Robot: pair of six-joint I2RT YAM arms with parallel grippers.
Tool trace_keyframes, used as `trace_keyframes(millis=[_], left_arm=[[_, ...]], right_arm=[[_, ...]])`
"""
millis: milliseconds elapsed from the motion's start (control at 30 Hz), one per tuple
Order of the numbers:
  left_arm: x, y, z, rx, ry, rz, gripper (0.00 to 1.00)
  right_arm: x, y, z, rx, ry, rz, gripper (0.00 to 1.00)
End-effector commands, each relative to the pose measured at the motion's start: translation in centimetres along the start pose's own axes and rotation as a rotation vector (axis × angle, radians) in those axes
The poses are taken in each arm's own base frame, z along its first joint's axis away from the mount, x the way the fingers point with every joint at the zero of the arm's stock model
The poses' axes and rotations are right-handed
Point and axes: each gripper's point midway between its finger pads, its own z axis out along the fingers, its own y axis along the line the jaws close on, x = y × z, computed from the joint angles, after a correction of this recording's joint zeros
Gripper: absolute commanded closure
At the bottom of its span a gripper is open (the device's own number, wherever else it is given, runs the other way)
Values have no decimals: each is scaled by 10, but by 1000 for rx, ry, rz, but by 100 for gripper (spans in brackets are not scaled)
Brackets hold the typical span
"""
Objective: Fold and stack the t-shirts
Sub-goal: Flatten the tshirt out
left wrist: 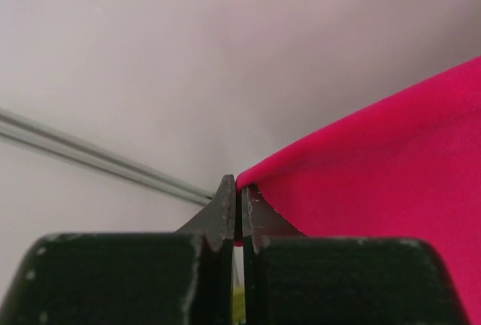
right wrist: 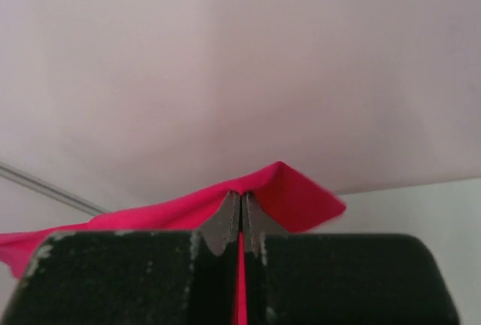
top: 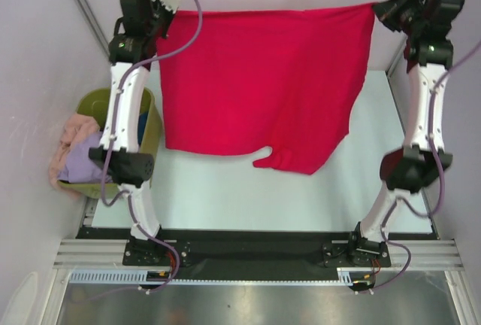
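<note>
Holding the red t-shirt (top: 255, 77) spread aloft like a sheet, clear above the desk (top: 248, 197). Pinched at its upper left corner by the left gripper (left wrist: 239, 198), clenched hard on the cloth. Pinched at the upper right corner by the right gripper (right wrist: 240, 203), likewise clamped on a fold of the edge. Stretched almost taut between the two, so lying long-ways left to right, with the body hanging toward the near side and a flap (top: 289, 161) (a sleeve, probably) drooping at the lower right.

One corner to each arm, neither one nearer. Judged to be the spreading step, before laying flat.

Plenty of bare desk under and in front of the hanging hem for lowering. Worth minding on the left: the olive-green tub (top: 155, 133) on the desk, heaped with a peach-pink shirt (top: 71, 133) and a lavender shirt (top: 84, 167).
</note>
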Motion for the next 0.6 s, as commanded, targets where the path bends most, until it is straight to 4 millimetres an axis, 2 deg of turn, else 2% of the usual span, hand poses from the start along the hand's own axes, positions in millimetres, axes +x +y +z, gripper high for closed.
trace_keyframes(millis=[0,33,67,100,133,200,267,367,433,467,500,533,567], left_arm=[[-43,66,13,-276,-171,-48,100],[-47,72,18,-308,-196,-51,100],[-60,81,19,-349,-251,-64,100],[-63,82,24,-358,-272,-66,100],[-79,91,16,-395,-334,-65,100],[-89,98,11,-431,-371,-54,99],[-95,106,5,-466,-390,-29,99],[-99,107,1,-462,-394,6,100],[-96,92,9,-401,-387,20,100],[-92,85,8,-367,-366,27,100],[-80,69,21,-306,-331,40,100],[-67,57,27,-264,-284,47,100],[-65,54,19,-246,-270,44,100]], right_arm=[[-59,20,33,-74,-183,-35,100],[-65,19,40,-74,-209,-5,100],[-71,15,49,-87,-239,4,100],[-76,13,55,-109,-271,15,100],[-93,14,53,-128,-340,35,100],[-105,8,46,-105,-393,42,100],[-125,9,35,-78,-475,-12,100],[-140,15,20,-60,-512,-84,100],[-140,13,13,-50,-489,-97,100],[-130,4,16,-30,-451,-90,100],[-122,-2,17,-16,-414,-105,100],[-111,-7,16,6,-371,-104,100],[-84,-24,17,48,-295,-90,100]])
